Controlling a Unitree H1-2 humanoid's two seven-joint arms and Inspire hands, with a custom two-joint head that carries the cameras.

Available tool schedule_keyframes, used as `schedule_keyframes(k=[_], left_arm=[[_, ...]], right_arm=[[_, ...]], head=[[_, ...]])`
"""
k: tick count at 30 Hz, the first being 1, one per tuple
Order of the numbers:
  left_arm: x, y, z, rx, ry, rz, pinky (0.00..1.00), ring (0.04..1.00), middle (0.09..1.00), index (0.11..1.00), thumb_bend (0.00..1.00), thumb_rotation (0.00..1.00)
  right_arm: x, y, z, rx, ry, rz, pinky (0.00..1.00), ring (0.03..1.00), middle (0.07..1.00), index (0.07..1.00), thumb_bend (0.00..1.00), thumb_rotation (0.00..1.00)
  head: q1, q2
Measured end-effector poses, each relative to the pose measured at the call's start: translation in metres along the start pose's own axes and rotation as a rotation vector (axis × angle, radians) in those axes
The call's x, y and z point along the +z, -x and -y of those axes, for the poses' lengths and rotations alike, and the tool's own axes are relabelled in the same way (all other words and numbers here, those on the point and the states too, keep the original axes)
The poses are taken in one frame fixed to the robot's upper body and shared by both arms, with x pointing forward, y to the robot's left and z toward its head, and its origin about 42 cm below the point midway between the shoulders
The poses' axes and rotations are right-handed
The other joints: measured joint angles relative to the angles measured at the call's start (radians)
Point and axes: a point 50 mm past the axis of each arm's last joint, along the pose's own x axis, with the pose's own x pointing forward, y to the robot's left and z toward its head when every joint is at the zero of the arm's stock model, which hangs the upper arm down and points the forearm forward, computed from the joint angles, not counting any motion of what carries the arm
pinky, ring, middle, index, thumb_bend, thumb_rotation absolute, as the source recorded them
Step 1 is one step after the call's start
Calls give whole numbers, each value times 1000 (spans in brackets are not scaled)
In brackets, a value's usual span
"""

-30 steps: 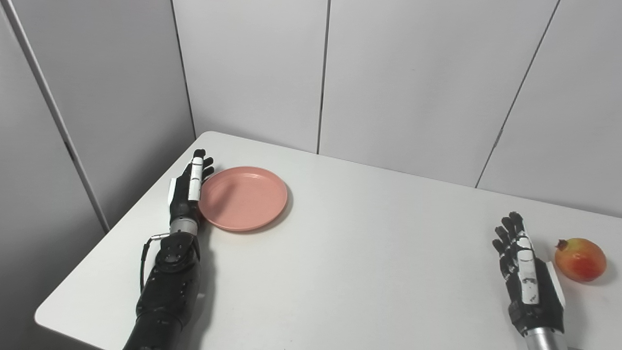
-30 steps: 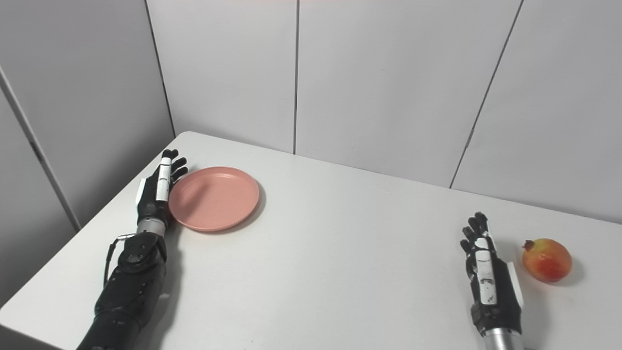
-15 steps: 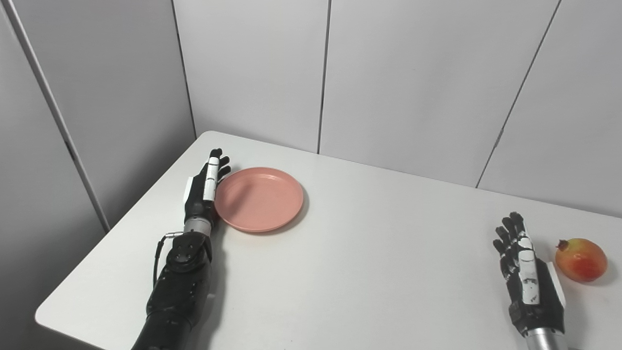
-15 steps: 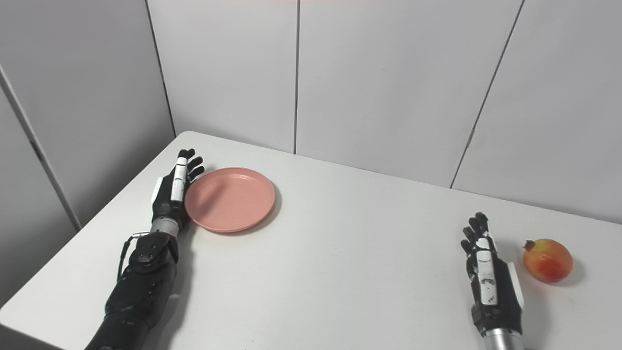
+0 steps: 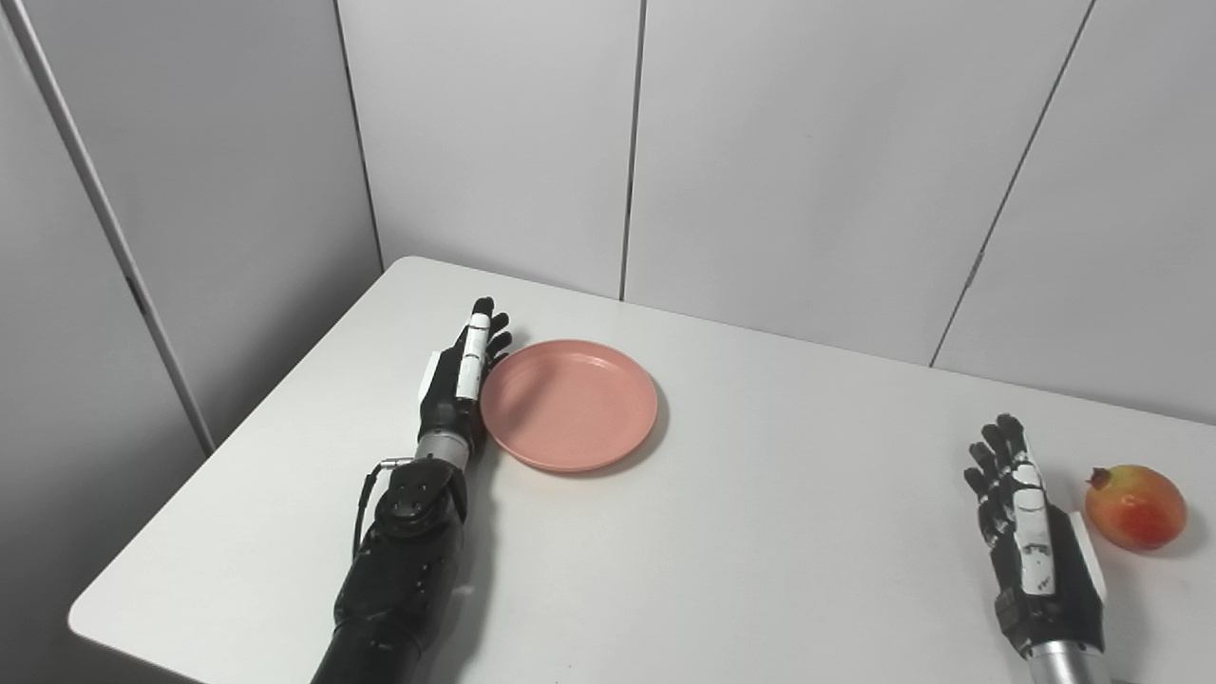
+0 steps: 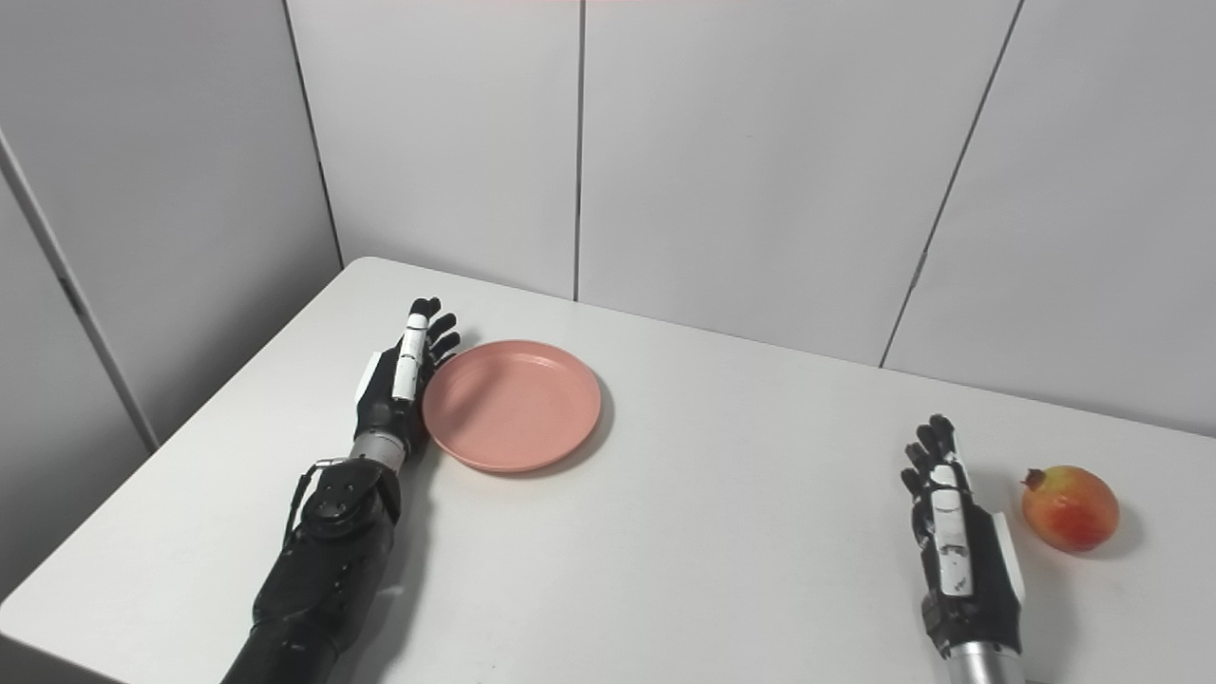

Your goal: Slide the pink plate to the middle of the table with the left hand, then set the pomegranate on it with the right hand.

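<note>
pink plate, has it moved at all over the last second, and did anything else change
Yes. The left hand, open and edge-on against the plate's left rim, has pushed the plate to the right, toward the middle of the table, and a little nearer the robot. Nothing was grasped or let go. The right hand stayed open on the table, and the pomegranate beside it has not moved.

Lab booth, white table [image 5: 722,532], grey panels [image 5: 788,142]

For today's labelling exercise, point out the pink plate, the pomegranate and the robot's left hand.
pink plate [image 5: 570,407], left eye view, centre of its flat inside.
pomegranate [image 5: 1136,506], left eye view, middle of its red-yellow skin.
left hand [image 6: 393,383], right eye view, back of the hand beside the plate's rim.
</note>
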Motion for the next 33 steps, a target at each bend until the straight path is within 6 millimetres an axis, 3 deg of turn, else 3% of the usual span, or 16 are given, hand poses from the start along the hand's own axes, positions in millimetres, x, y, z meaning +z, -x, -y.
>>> schedule_keyframes(k=[8,17,25,33], left_arm=[[-3,6,32,-73,-14,-17,956,962,965,970,623,1000],[-4,9,45,-108,-56,-20,962,982,986,991,614,1000],[-7,14,58,-141,-86,-20,983,996,999,1000,585,1000],[-7,22,69,-168,-76,-19,994,1000,1000,1000,596,1000]], right_arm=[[0,0,0,1,0,1,1000,1000,1000,1000,555,967],[0,0,0,1,-2,1,1000,1000,1000,1000,567,955],[0,0,-1,3,-2,-3,1000,1000,1000,1000,609,937],[0,-1,-2,3,3,-2,1000,1000,1000,1000,583,924]], head=[[-2,3],[-23,18],[-93,44],[-159,64]])
